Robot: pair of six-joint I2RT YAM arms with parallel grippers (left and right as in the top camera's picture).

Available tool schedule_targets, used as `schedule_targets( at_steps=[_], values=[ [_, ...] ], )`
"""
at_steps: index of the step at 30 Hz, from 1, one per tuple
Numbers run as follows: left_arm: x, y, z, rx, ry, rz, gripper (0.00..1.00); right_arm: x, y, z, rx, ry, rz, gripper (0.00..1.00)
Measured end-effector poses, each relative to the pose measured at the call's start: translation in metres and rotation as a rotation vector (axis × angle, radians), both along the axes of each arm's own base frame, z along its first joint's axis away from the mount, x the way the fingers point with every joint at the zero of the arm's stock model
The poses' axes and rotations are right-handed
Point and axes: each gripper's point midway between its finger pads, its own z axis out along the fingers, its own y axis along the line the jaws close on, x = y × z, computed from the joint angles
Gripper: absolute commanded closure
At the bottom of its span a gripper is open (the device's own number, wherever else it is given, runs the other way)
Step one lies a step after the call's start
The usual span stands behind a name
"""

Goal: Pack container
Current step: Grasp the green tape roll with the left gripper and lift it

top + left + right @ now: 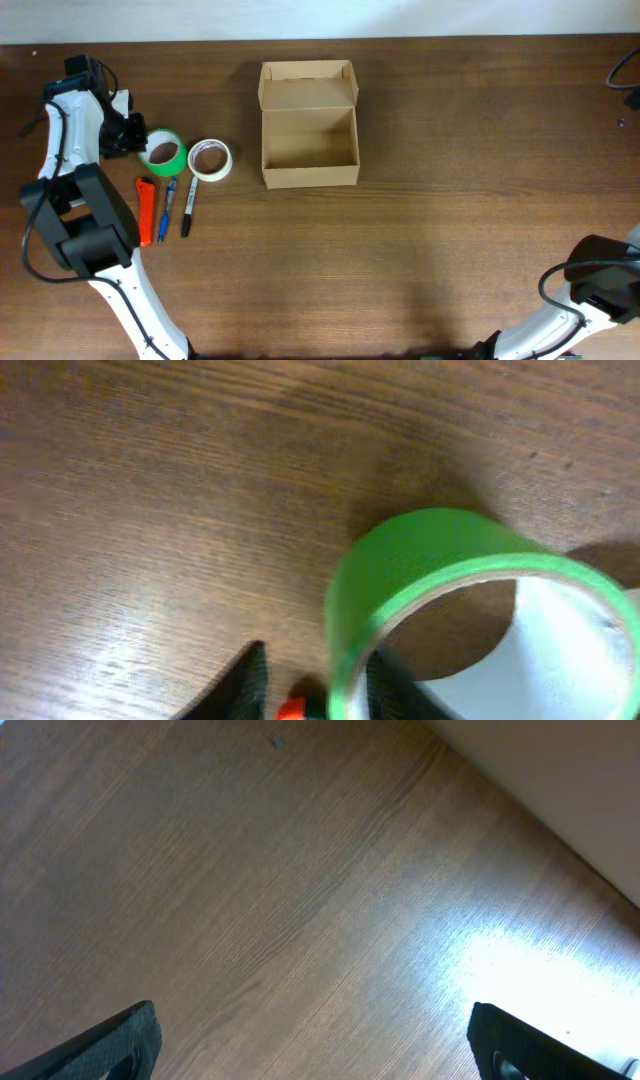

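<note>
— Which step is in hand?

— The first pick is judged to be in hand. On the table (450, 200), the container (310, 178) is seen open and empty at the middle, its flap lid laid back on the far side. Nothing is packed yet.

— What is called for next?

— The green tape roll (430, 560), lying well to the container's left, would need to be pinched firmly, lifted and carried over the open box.

— And the hands?

— The left gripper (318, 685) is set astride the roll's wall, jaws partly apart. A gap shows beside the outer finger (250, 675), so no clamp is seen. The right gripper (315, 1045) is spread wide over bare wood, and nothing is held.
</note>
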Motion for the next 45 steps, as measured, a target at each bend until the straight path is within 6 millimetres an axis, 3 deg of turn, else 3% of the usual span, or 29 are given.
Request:
schedule_targets(
  at_steps=[11,14,25,27,30,34,37,40,45],
  values=[
    [-0.001,-0.005,-0.022,-0.038,0.034,-0.007,0.78,0.0,0.0,0.0,0.0,0.0,0.0,0.01],
    [-0.001,-0.006,-0.022,-0.041,0.033,-0.004,0.98,0.0,0.0,0.0,0.0,0.0,-0.001,0.01],
    [-0.013,-0.013,-0.013,-0.059,0.093,-0.017,0.98,0.0,0.0,0.0,0.0,0.0,-0.001,0.01],
    [-0.008,-0.015,0.001,-0.056,0.088,-0.028,0.98,0.0,0.0,0.0,0.0,0.0,0.0,0.01],
    [0.012,-0.02,0.038,-0.033,0.025,-0.063,0.98,0.0,0.0,0.0,0.001,0.0,-0.001,0.01],
    [0.047,-0.04,0.108,0.023,-0.15,-0.136,0.98,0.0,0.0,0.0,0.0,0.0,0.0,0.01],
    [0.062,-0.069,0.152,0.048,-0.258,-0.2,0.98,0.0,0.0,0.0,0.0,0.0,0.0,0.0],
    [0.064,-0.105,0.171,0.036,-0.294,-0.287,0.98,0.0,0.0,0.0,0.0,0.0,0.0,0.01],
    [0.059,-0.187,0.175,-0.005,-0.296,-0.53,0.98,0.0,0.0,0.0,0.0,0.001,0.0,0.01]
  ],
)
